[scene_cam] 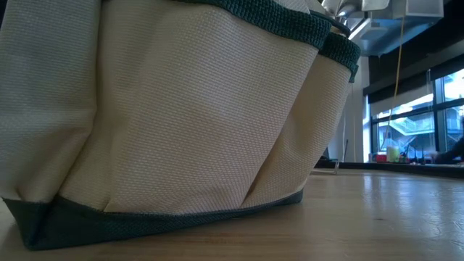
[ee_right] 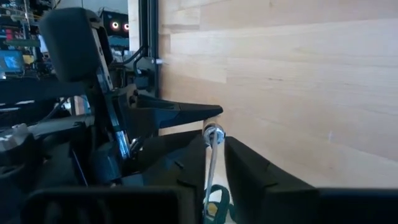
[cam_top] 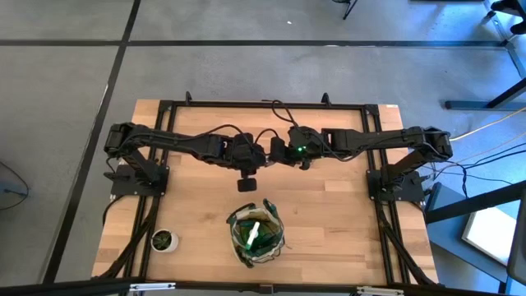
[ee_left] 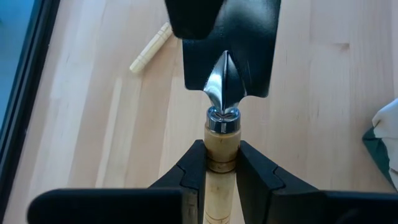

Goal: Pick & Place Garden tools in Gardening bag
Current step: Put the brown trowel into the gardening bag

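Left gripper (ee_left: 222,177) clamped on the trowel (ee_left: 225,68) — wooden handle between fingers (ee_left: 186,174), rigid blade-heavy end ahead. Right gripper (ee_right: 214,165) closes on the same trowel's metal part (ee_right: 213,155) — state uncertain.

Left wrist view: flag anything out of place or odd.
A pale wooden stick lies loose on the table, apart from the trowel that the left tool grips by its handle; it looks like a stray piece. Nothing else stands out.
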